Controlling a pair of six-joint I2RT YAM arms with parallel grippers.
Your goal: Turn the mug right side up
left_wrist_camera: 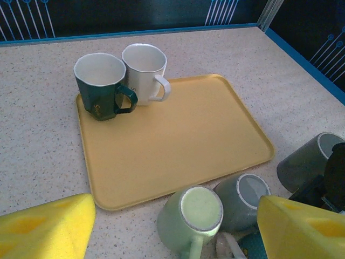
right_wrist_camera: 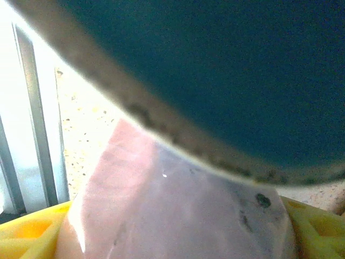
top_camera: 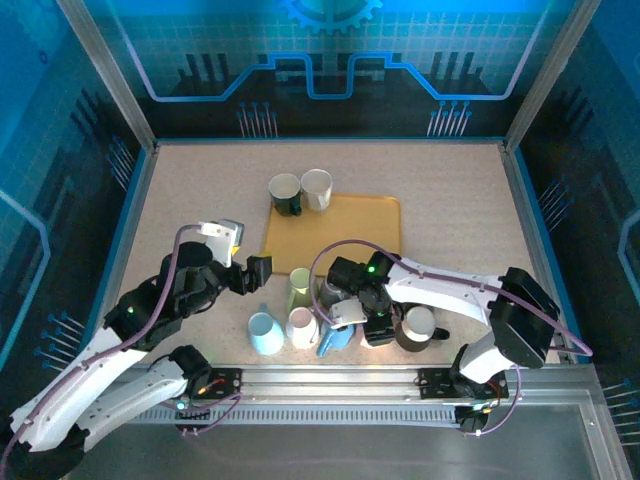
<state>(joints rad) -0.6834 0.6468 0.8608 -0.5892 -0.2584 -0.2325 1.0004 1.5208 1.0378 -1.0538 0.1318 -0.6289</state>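
Note:
A pink mug (right_wrist_camera: 178, 216) fills the gap between my right gripper's (right_wrist_camera: 178, 237) yellow pads (right_wrist_camera: 32, 234), which stand wide apart, closed on the mug. A dark blue mug (right_wrist_camera: 226, 70) looms just beyond it, and it also lies tilted near the front rail (top_camera: 338, 338). From above, the right gripper (top_camera: 347, 316) hangs low at the pink mug (top_camera: 302, 327). A light green mug (left_wrist_camera: 194, 218) stands upside down just ahead of my open left gripper (left_wrist_camera: 175, 229). In the top view the left gripper (top_camera: 256, 270) is left of the tray.
A yellow tray (top_camera: 345, 225) carries an upright dark green mug (top_camera: 285, 193) and a white mug (top_camera: 317, 188) at its back left corner. A grey mug (left_wrist_camera: 245, 197) lies beside the green one. A light blue mug (top_camera: 265, 334) and an upside-down dark mug (top_camera: 418, 327) sit near the front rail.

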